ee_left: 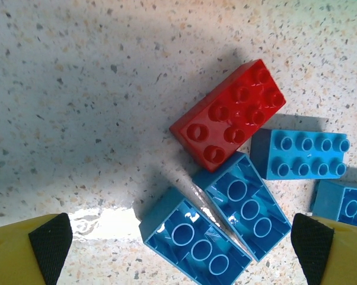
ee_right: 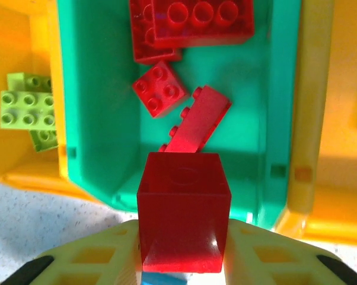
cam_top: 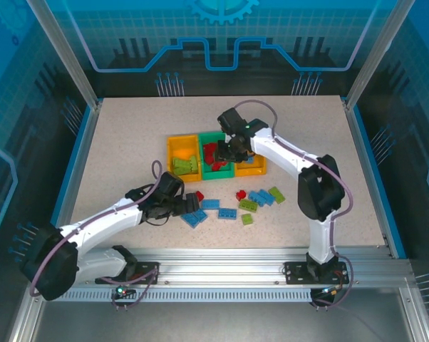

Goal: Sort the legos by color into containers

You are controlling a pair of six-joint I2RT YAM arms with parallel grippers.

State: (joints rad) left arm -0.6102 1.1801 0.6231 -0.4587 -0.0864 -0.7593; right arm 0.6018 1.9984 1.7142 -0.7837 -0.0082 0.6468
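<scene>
My right gripper (ee_right: pixel 184 261) is shut on a red lego (ee_right: pixel 183 208), held over the near end of the green middle container (ee_right: pixel 95 119); a sliver of blue shows under the brick. Inside that bin lie four red legos (ee_right: pixel 190 21). The left yellow container (ee_right: pixel 54 89) holds lime legos (ee_right: pixel 27 110). My left gripper (ee_left: pixel 178 246) is open low over two upturned blue legos (ee_left: pixel 193 243), with a red lego (ee_left: pixel 232 116) just beyond them. In the top view the left gripper (cam_top: pixel 177 206) sits by the loose bricks and the right gripper (cam_top: pixel 225 151) is over the containers (cam_top: pixel 216 137).
Loose on the table in front of the bins are blue bricks (cam_top: pixel 226 213), lime bricks (cam_top: pixel 247 205) and two red bricks (cam_top: pixel 241 194). The right yellow bin (ee_right: pixel 338 119) borders the green one. Blue rails edge the table (cam_top: pixel 129 128).
</scene>
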